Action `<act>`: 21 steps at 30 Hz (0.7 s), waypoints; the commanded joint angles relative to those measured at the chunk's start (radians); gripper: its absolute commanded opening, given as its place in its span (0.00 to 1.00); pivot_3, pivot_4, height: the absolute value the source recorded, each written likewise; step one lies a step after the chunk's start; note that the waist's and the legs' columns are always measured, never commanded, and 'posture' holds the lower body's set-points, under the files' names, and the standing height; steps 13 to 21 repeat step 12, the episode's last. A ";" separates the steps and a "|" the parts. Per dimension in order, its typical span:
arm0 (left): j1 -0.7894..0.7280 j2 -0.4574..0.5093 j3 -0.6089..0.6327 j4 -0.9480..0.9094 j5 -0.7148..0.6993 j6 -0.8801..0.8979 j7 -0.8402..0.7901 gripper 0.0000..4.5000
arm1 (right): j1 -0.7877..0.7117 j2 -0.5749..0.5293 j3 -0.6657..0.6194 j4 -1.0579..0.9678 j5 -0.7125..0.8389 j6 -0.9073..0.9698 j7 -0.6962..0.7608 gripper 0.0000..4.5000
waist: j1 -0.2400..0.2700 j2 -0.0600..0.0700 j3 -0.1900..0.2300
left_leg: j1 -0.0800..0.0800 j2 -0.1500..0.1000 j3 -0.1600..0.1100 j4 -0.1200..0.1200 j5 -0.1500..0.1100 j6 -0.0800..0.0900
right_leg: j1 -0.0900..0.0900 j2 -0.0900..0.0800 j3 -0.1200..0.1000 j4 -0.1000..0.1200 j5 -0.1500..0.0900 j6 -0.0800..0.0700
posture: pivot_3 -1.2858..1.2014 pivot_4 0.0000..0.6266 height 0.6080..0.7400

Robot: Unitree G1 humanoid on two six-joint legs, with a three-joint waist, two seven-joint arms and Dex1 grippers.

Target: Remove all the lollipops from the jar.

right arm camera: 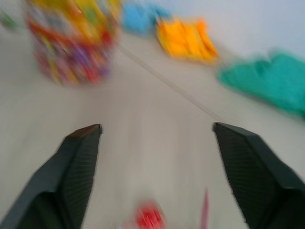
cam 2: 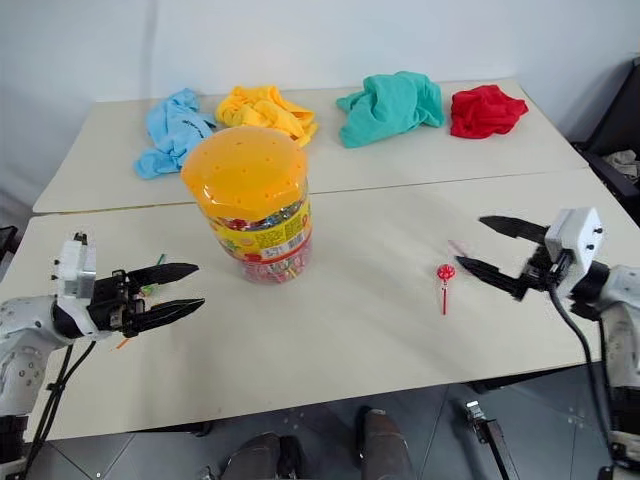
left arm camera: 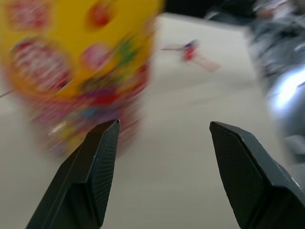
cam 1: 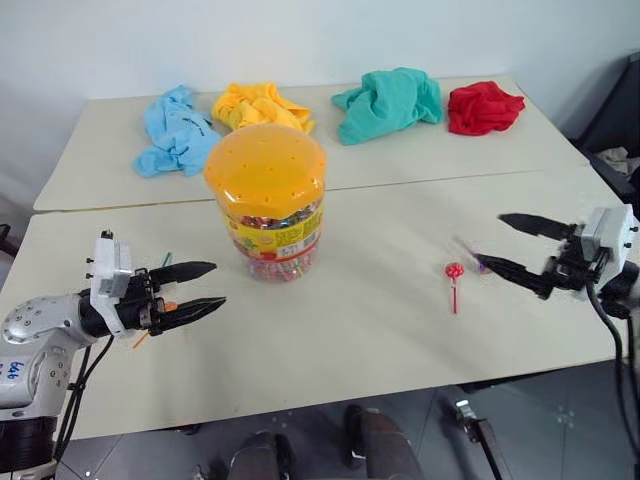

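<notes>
The jar (cam 1: 265,205), clear with a yellow-red label and an orange dotted lid, stands upright mid-table. A red lollipop (cam 1: 454,272) on a red stick lies on the table right of it. A blurred purplish lollipop (cam 1: 482,265) shows just off my right gripper's lower fingertip; I cannot tell whether it rests on the table. My right gripper (cam 1: 490,240) is open and empty, level, pointing toward the jar. Left of the jar my left gripper (cam 1: 218,284) is open and empty. A green stick (cam 1: 166,260) and an orange stick (cam 1: 140,340) peek out from behind it.
Four crumpled cloths lie along the far table: blue (cam 1: 175,130), yellow (cam 1: 260,105), teal (cam 1: 390,100), red (cam 1: 483,107). A seam (cam 1: 400,182) joins the two tables. The near table edge (cam 1: 350,392) runs well below the grippers in view. A dark chair (cam 1: 620,110) stands at the far right.
</notes>
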 commanded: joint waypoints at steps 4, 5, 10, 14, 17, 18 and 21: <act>0.104 -0.056 0.026 -0.102 0.128 -0.051 0.207 0.71 | -0.015 0.144 0.229 -0.115 -0.053 -0.079 0.083 0.99 | 0.011 -0.002 -0.001 | 0.000 0.001 0.000 0.000 -0.002 0.001 | 0.000 -0.001 -0.001 0.001 0.000 0.000 | 0.52 0.24 1.00; 0.135 -0.071 0.024 -0.141 0.147 -0.050 0.243 0.71 | -0.011 0.168 0.257 -0.097 -0.081 -0.112 0.090 0.99 | 0.012 -0.002 -0.001 | 0.000 0.001 0.000 0.000 -0.003 0.001 | 0.000 0.000 -0.002 0.001 0.000 0.000 | 0.52 0.24 1.00; 0.226 -0.147 0.046 -0.265 0.183 -0.054 0.387 0.71 | 0.033 0.222 0.333 -0.013 -0.189 -0.258 0.116 0.99 | 0.021 -0.002 -0.001 | -0.001 -0.002 0.000 0.002 -0.005 0.004 | 0.000 -0.003 -0.003 0.004 0.001 0.001 | 0.52 0.24 1.00; 0.256 -0.159 0.057 -0.297 0.194 -0.068 0.413 0.71 | 0.056 0.230 0.333 -0.007 -0.201 -0.284 0.107 0.99 | 0.022 -0.002 -0.001 | -0.001 -0.002 0.001 0.003 -0.005 0.005 | 0.000 -0.003 -0.003 0.003 0.001 0.002 | 0.52 0.24 1.00; 0.256 -0.159 0.057 -0.297 0.194 -0.068 0.413 0.71 | 0.056 0.230 0.333 -0.007 -0.201 -0.284 0.107 0.99 | 0.022 -0.002 -0.001 | -0.001 -0.002 0.001 0.003 -0.005 0.005 | 0.000 -0.003 -0.003 0.003 0.001 0.002 | 0.52 0.24 1.00; 0.256 -0.159 0.057 -0.297 0.194 -0.068 0.413 0.71 | 0.056 0.230 0.333 -0.007 -0.201 -0.284 0.107 0.99 | 0.022 -0.002 -0.001 | -0.001 -0.002 0.001 0.003 -0.005 0.005 | 0.000 -0.003 -0.003 0.003 0.001 0.002 | 0.52 0.24 1.00; 0.256 -0.159 0.057 -0.297 0.194 -0.068 0.413 0.71 | 0.056 0.230 0.333 -0.007 -0.201 -0.284 0.107 0.99 | 0.022 -0.002 -0.001 | -0.001 -0.002 0.001 0.003 -0.005 0.005 | 0.000 -0.003 -0.003 0.003 0.001 0.002 | 0.52 0.24 1.00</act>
